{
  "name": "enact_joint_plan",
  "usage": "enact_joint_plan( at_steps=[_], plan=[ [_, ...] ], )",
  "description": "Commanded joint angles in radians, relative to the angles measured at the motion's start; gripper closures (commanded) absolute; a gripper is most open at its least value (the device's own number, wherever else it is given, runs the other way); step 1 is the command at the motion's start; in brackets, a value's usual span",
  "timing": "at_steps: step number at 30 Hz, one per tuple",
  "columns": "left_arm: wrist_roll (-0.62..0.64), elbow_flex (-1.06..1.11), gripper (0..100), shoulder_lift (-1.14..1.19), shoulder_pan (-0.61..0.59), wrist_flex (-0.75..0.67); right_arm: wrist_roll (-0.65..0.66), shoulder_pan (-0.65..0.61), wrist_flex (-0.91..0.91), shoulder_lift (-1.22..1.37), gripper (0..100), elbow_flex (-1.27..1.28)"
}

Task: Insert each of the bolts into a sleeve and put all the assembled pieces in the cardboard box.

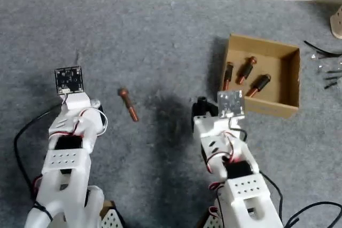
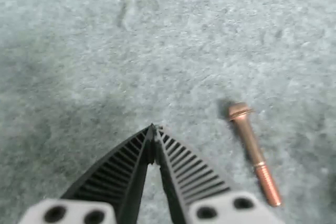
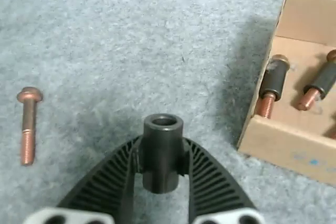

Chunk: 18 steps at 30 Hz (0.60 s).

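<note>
light: bright, diffuse | shadows: soft, falling left of cardboard box [image 1: 270,108], high view

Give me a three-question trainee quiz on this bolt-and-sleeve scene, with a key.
1. True or false: the right gripper is shut on a sleeve.
2. How many assembled pieces lie in the cardboard box?
3. Where is the loose bolt? A) inside the box B) on the grey table cover between the two arms C) inside the sleeve

Key: 1 true; 2 three; 3 B.
</note>
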Motion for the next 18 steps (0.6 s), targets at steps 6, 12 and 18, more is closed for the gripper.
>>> enact_joint_plan(
  at_steps=[6,12,18],
  plan=[
    [0.068,-0.194,91,0.047,0.166,0.15,0.011,0.015,-0.035,-0.11,99.3,0.033],
    [0.071,-0.453,90,0.392,0.259,0.222,0.011,0.016,-0.035,-0.11,99.3,0.051],
    [0.224,-0.653,90,0.67,0.278,0.324,0.011,0.016,-0.036,-0.11,99.3,0.062]
  ],
)
